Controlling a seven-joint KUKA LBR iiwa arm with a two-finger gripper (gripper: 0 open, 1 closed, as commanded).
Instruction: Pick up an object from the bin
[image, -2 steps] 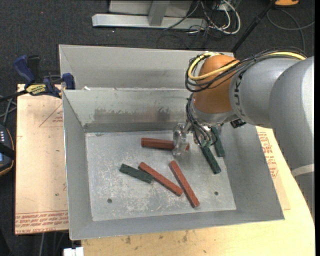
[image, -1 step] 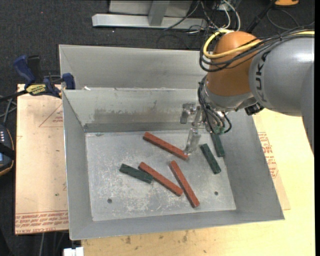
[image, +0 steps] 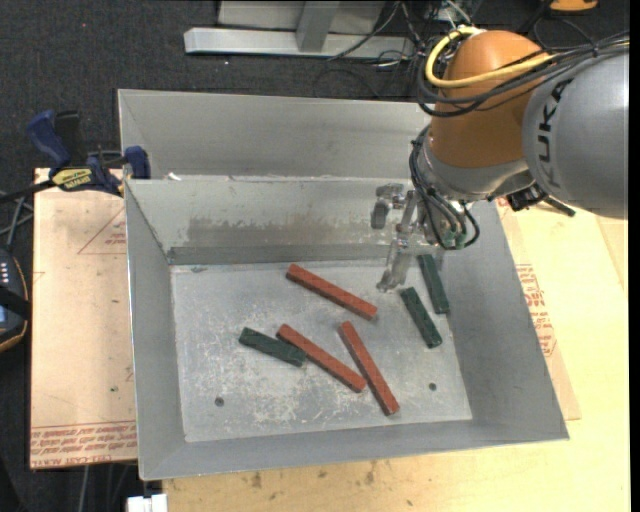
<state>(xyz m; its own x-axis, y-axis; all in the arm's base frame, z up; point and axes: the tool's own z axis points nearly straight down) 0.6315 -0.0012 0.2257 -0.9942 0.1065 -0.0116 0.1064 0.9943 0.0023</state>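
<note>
My gripper (image: 391, 274) hangs low over the back right part of the bin, its tip just above the floor. A red-brown flat stick (image: 332, 292) lies slanted right beside it to the left, its right end close under the tip. To the right of the gripper lie two dark green sticks: one (image: 421, 316) on the floor and another (image: 433, 282) just behind it, partly under the wrist. I see nothing held in the gripper.
Further forward lie two more red-brown sticks (image: 368, 367) (image: 320, 357) and a short dark green stick (image: 272, 347). The bin's sloping back wall rises just behind the gripper. The orange-covered wrist and cables overhang the back right corner.
</note>
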